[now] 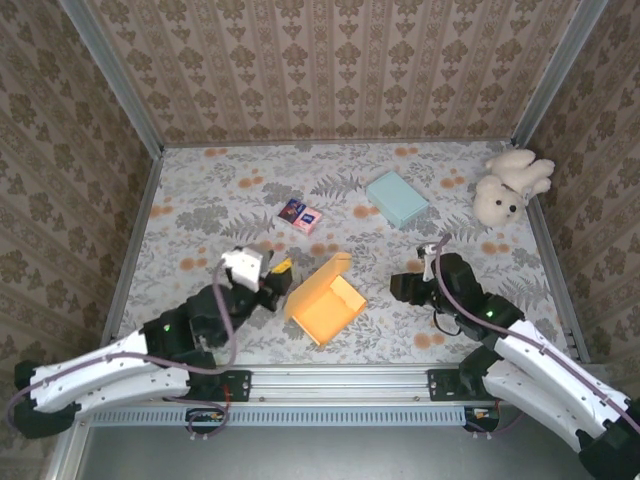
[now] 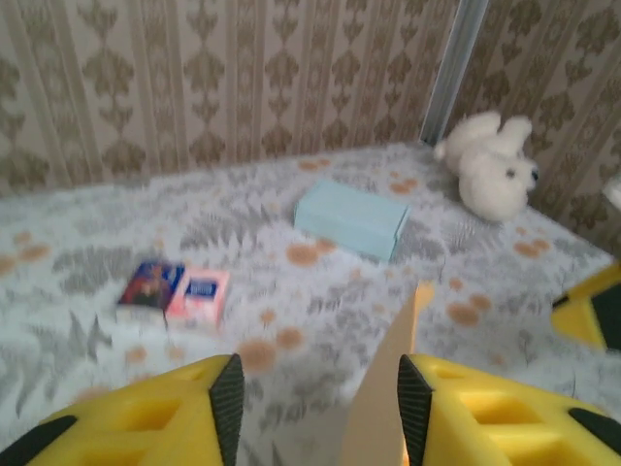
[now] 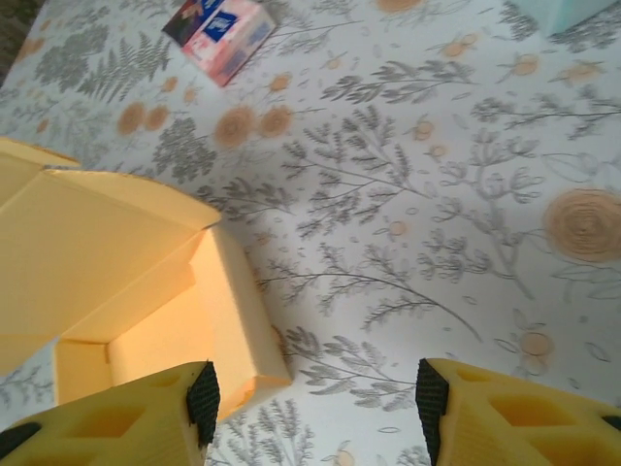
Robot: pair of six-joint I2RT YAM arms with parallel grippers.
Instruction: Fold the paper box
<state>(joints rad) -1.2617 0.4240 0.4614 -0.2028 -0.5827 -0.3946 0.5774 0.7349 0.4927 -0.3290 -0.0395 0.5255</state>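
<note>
Orange card, thin stock. The paper box (image 1: pixel 325 300) sits mid-bench (image 1: pixel 190 210) between the two arms. It's half formed: a shallow tray with its side walls up and one flap (image 2: pixel 383 383) standing at the left edge.

Handling, our read:
- Light, so it will likely skate on the bench under any one-sided push.
- Stiff only along the creases. Panels should buckle if we pinch hard or press mid-face.
- The smooth card gives little friction, so a light squeeze across its thickness ought to do.

Left pincer (image 1: pixel 278 275) is right at the box's left edge. On the left wrist camera its jaws stand apart. The flap's thin edge rises between them, nearer the right-hand finger, with a clear gap on the other side. So it's unclamped and holding nothing.

Right pincer (image 1: pixel 403 287) sits right of the box and apart from it, with jaws wide and bare bench between them. On the right wrist camera the near tray wall (image 3: pixel 238 311) lies just beside its left finger.

Where we'd take hold:
- Grab the flap's free edge, close to a crease, and swing it about that crease.
- Brace the opposite tray wall with the other pincer so the box can't slide.
- Avoid the corners, which crush first.
</note>
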